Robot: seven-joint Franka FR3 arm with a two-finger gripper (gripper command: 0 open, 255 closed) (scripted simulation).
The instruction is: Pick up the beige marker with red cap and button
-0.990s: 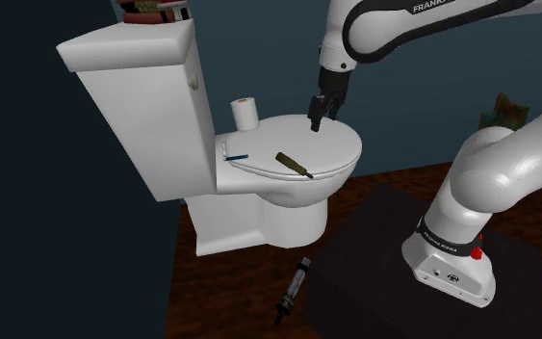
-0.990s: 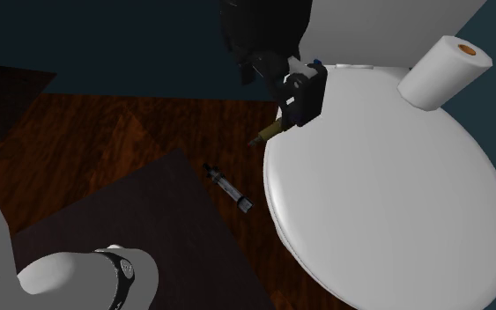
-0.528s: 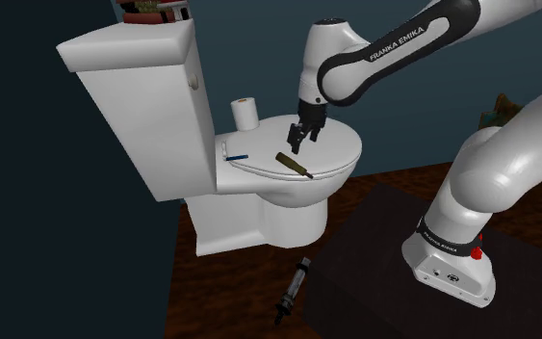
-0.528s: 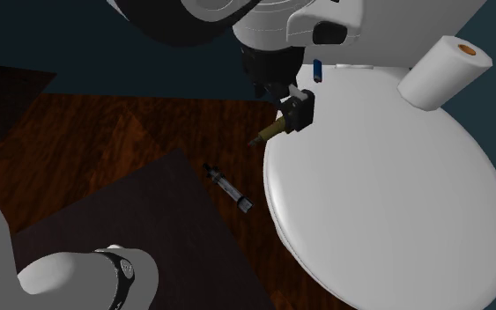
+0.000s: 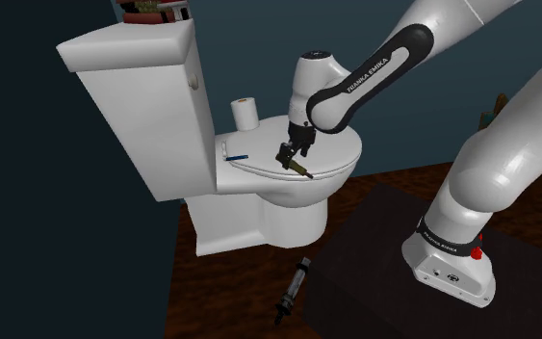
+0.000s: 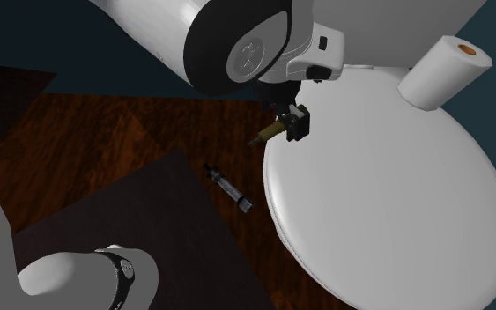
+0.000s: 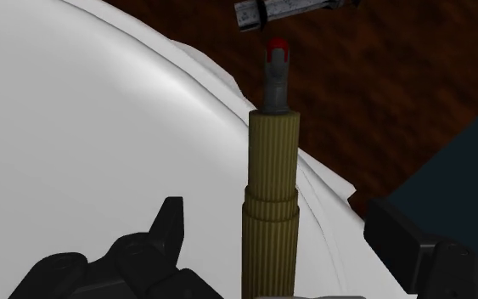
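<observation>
Over the white toilet [image 5: 134, 96] the arm [image 5: 355, 82] has swung lower since a moment ago, bringing the black gripper [image 5: 288, 156] from above the closed lid [image 5: 341, 144] down to the lid's rim; its fingers stand spread, one on each side of the marker [image 7: 272, 195], not touching it. That marker, a ribbed olive-tan barrel, lies flat on the lid right between the fingers; its grey tip with a red end [image 7: 273, 53] reaches past the rim.
</observation>
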